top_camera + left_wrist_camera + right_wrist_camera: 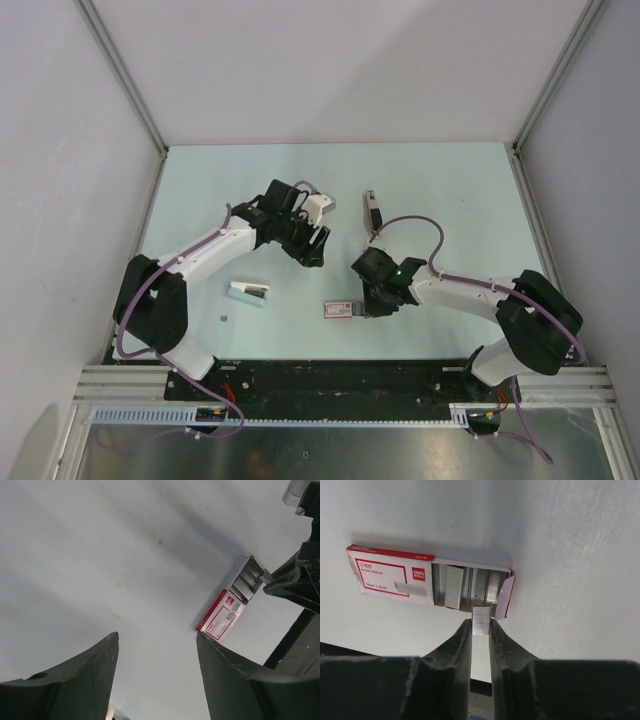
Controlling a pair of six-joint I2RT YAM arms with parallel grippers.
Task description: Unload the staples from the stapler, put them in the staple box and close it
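Here the right claw pinches a short staple strip at the open staple box; lay it level inside before letting go. The left claw hangs released, and the stapler lies on the bench, well to the left of the box.

I read the table as a smooth, matt, pale surface with faint scuffs and specks. The staple box is matt printed card in red and white. The staples inside it and the staple strip are bright, finely ribbed metal. On the right gripper and the left gripper, the fingers look like dark, matt, slightly grainy plastic.
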